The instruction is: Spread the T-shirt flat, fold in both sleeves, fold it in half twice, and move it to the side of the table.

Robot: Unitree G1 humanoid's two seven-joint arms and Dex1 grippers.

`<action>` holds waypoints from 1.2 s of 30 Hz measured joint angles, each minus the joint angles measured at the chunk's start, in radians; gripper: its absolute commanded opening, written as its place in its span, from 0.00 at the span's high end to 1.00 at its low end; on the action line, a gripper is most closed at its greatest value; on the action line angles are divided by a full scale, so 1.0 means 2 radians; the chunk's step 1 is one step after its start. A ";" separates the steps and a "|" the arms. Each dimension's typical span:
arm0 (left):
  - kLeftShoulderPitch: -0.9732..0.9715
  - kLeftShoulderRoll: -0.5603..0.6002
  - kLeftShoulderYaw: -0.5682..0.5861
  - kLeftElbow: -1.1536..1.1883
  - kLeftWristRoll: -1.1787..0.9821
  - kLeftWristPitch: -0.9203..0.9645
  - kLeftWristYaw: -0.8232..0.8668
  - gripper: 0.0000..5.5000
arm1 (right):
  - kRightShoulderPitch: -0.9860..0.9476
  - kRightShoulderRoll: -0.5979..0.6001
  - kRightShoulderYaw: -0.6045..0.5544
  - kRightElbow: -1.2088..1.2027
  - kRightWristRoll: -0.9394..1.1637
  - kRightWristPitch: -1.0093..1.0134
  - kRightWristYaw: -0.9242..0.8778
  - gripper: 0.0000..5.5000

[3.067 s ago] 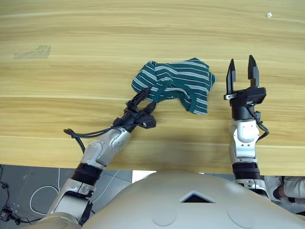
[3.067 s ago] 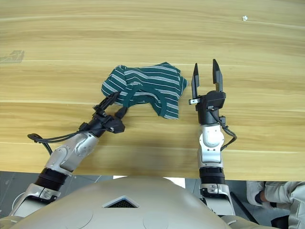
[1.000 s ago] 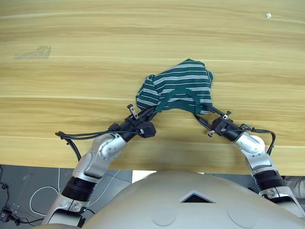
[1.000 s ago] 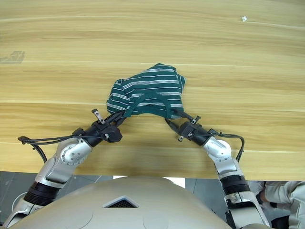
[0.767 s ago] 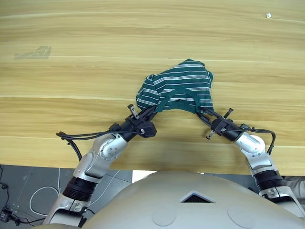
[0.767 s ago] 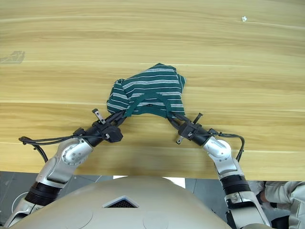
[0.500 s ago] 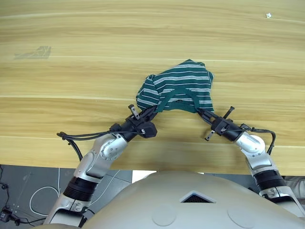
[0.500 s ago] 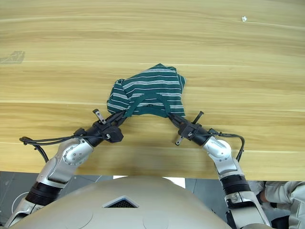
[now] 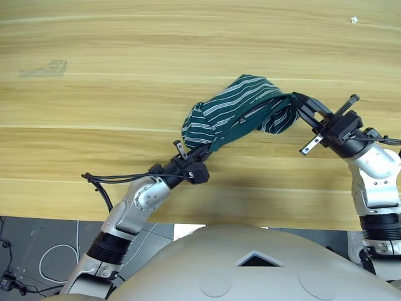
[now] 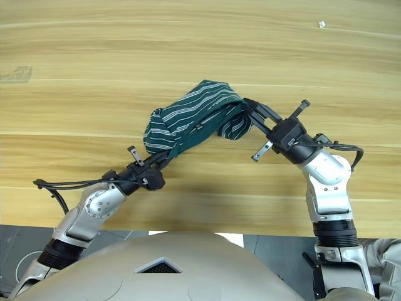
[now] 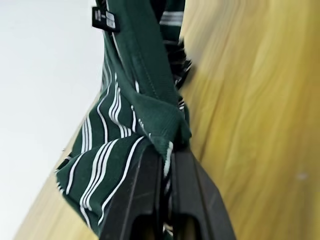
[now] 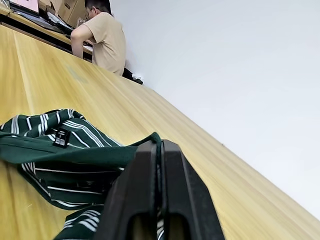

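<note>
The right fingers (image 12: 137,200), clamped on one T-shirt (image 9: 235,110) edge, have swung away from the left fingers (image 11: 142,195), which pinch another. The striped cloth now stretches taut between them but is still bunched, so spreading has barely begun. The wooden surface (image 9: 125,50) carries a white scrap (image 9: 354,19), and a pale wall (image 12: 240,60) stands behind.

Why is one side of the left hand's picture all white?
Left wrist view: a plain bright surface behind the shirt, showing no detail. Right wrist view: a similar pale wall beyond the table. Left eye view: soft, even light, no hard glare.
</note>
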 measured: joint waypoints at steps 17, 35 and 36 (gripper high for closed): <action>0.001 -0.002 -0.009 -0.001 -0.016 -0.007 -0.013 0.71 | 0.001 0.011 0.000 0.001 -0.016 0.004 0.007 1.00; -0.003 -0.023 -0.015 -0.015 -0.019 -0.036 -0.001 0.71 | 0.001 0.024 0.006 0.014 -0.037 0.000 0.006 1.00; -0.003 -0.023 -0.015 -0.015 -0.019 -0.036 -0.001 0.71 | 0.001 0.025 0.006 0.014 -0.037 -0.001 0.006 1.00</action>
